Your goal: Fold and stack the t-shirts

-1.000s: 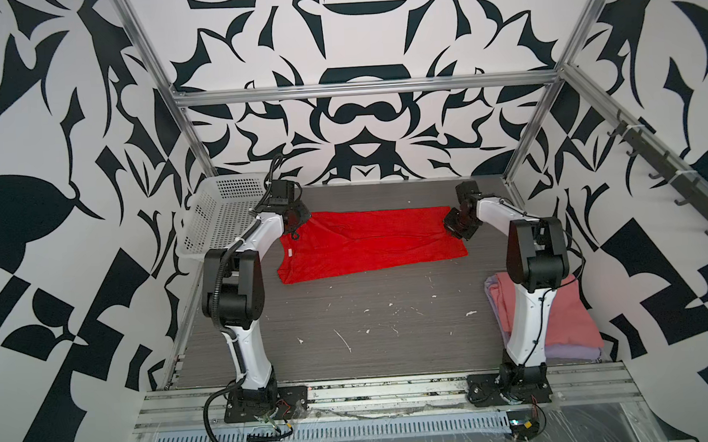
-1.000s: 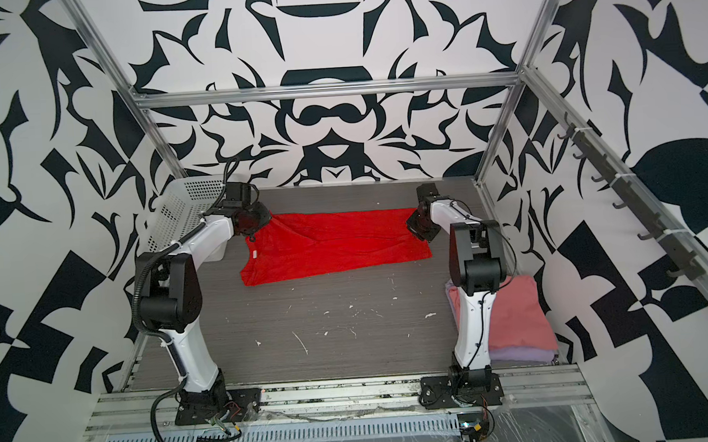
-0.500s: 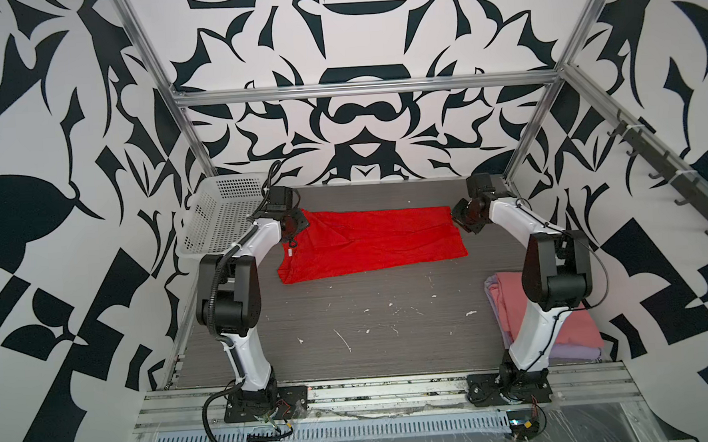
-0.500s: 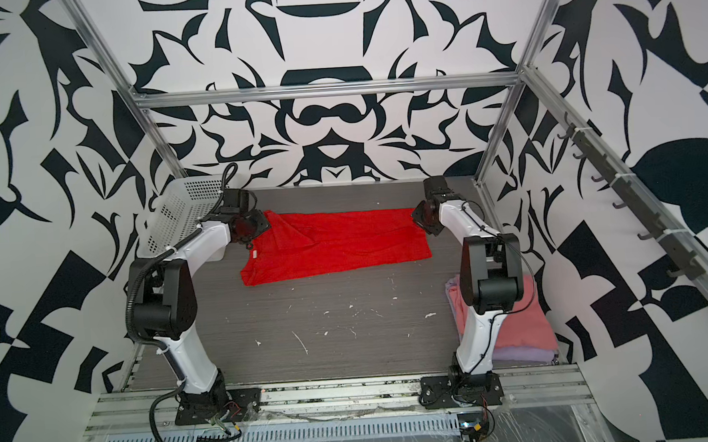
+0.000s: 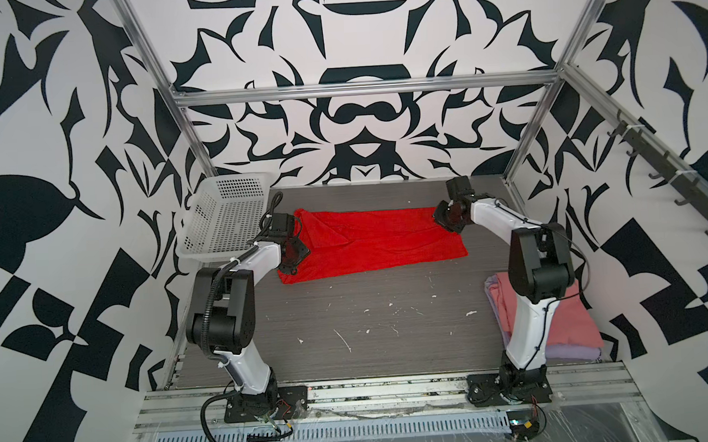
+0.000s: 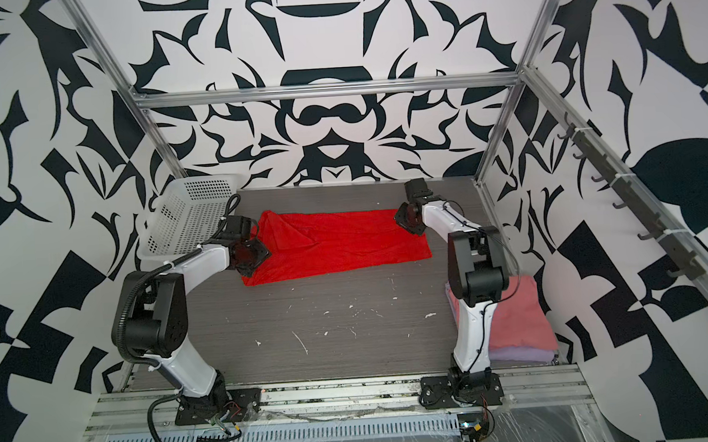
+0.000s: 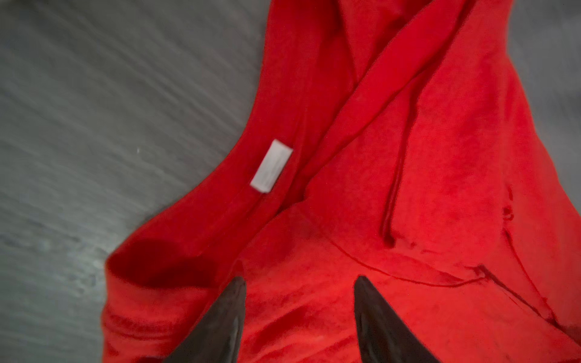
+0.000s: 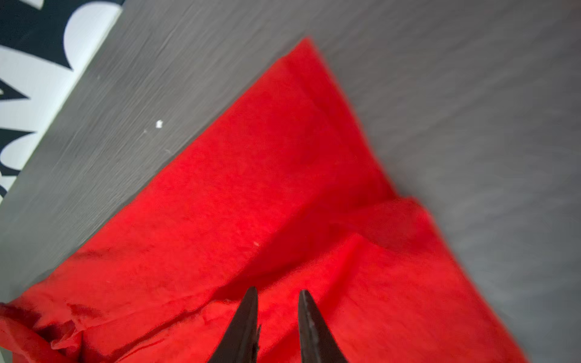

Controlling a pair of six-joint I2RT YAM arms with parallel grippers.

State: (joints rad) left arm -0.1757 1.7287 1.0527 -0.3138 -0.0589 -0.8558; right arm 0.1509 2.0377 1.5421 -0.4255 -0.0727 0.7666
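The bright red t-shirt (image 5: 378,241) (image 6: 337,243) lies folded into a long strip across the back of the table. My left gripper (image 5: 299,250) (image 7: 300,278) hovers over its left end, open, with nothing between its fingers. The white neck label (image 7: 272,165) shows just ahead of it. My right gripper (image 5: 448,221) (image 8: 278,289) is over the strip's far right corner. Its jaws stand a little apart, with the red t-shirt (image 8: 251,188) lying flat beneath them. A folded dusty pink t-shirt (image 5: 573,318) rests on a pale lavender one (image 5: 571,352) at the front right, partly hidden by the right arm.
A white perforated basket (image 5: 223,220) (image 6: 186,218) leans tilted in the back left corner, close to the left arm. Metal frame posts border the table. The grey tabletop (image 5: 370,325) in front of the red strip carries only small white specks.
My left gripper has opened over the shirt's left end. The right arm's elbow has swung out to the right and back, and its gripper is again over the strip's right end. The red t-shirt has stayed in place.
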